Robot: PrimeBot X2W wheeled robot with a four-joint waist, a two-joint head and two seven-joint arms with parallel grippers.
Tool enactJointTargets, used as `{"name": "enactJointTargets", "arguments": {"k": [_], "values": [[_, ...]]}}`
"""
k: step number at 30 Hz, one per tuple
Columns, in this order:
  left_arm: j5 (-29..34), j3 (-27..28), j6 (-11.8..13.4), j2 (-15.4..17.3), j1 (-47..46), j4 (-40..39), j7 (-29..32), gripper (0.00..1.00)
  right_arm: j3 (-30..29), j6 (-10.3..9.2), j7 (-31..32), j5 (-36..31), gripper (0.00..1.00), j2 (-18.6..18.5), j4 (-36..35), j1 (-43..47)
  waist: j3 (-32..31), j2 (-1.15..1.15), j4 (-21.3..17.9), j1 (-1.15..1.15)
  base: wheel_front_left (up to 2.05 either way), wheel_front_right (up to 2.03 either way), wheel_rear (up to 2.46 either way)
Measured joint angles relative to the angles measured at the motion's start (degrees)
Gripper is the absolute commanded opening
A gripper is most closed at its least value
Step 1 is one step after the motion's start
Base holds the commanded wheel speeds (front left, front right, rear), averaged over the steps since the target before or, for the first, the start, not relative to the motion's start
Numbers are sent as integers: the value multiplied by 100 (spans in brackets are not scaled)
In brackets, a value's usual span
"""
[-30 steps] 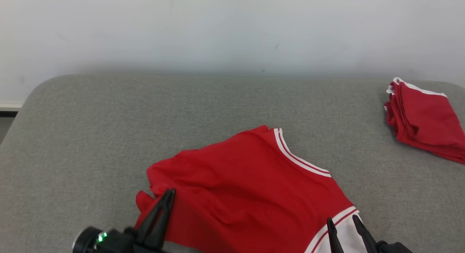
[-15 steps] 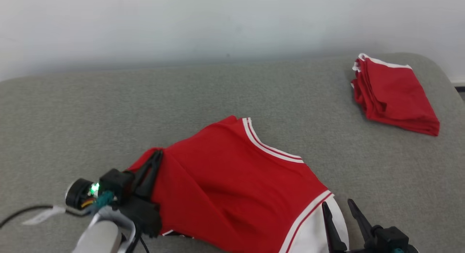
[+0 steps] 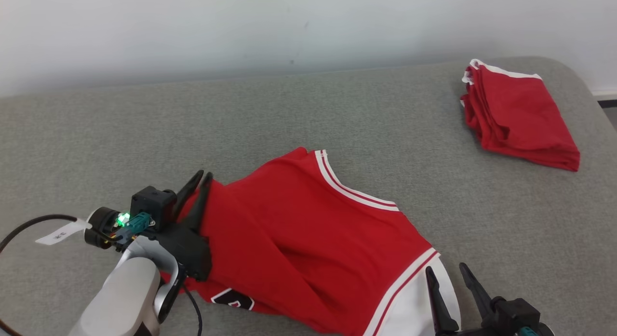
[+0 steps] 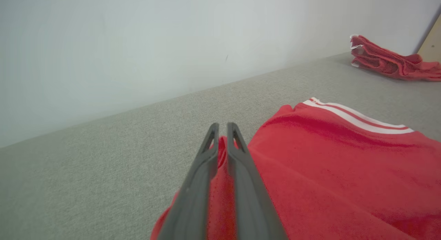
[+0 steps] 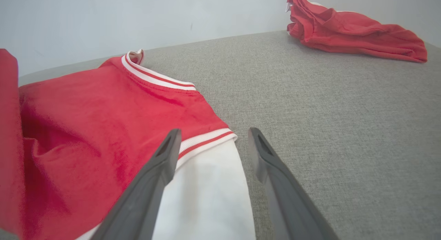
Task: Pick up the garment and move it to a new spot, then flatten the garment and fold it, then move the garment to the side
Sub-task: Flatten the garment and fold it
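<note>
The garment (image 3: 308, 220) is a red jersey with white-striped trim and a white sleeve, lying rumpled on the grey padded surface (image 3: 144, 133). My left gripper (image 3: 203, 174) is at the garment's left edge. In the left wrist view the fingers of this gripper (image 4: 220, 127) stand almost together, with a pinch of the red garment (image 4: 344, 164) between them. My right gripper (image 3: 446, 269) stands open at the lower right, over the white sleeve. In the right wrist view this gripper (image 5: 214, 131) has its fingers spread above the white sleeve of the garment (image 5: 103, 105), holding nothing.
A stack of folded red cloth (image 3: 520, 114) lies at the back right of the surface, also seen from the left wrist (image 4: 389, 61) and right wrist (image 5: 351, 30). A pale wall (image 3: 289, 22) runs behind. The surface's rounded right edge (image 3: 585, 92) is close to the stack.
The head camera has turned, shifting the whole picture left. My left gripper has drawn the garment's left edge away from me, forming a fold. Its fingers have parted slightly. The right gripper stays open.
</note>
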Motion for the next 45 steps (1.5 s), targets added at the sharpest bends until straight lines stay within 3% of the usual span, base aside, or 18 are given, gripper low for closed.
{"name": "enactJointTargets", "arguments": {"k": [8,15,22,31,37,45], "values": [[-3,408,0,-13,477,-684,0,100,-71,0,0,34,100,-1,1,141,-79,0,304,0,0,0,0],[187,856,0,62,1692,-1890,0,100,-135,0,1,57,100,-1,-80,249,-150,0,592,0,0,0,0],[281,1033,0,97,2429,-2124,-1,100,-274,0,0,19,100,-1,-136,268,-157,0,713,0,0,0,0],[372,1111,0,143,2291,-2121,-1,100,-278,0,0,-42,100,0,-143,269,-144,0,581,-1,0,0,0],[434,838,0,377,2080,-1956,-1,100,-321,0,1,-98,100,-2,-108,370,-128,0,436,0,0,0,0],[60,412,0,1000,2204,-2105,1,100,-399,0,1,-360,100,-2,-122,882,-211,-1,357,-1,0,0,0]]}}
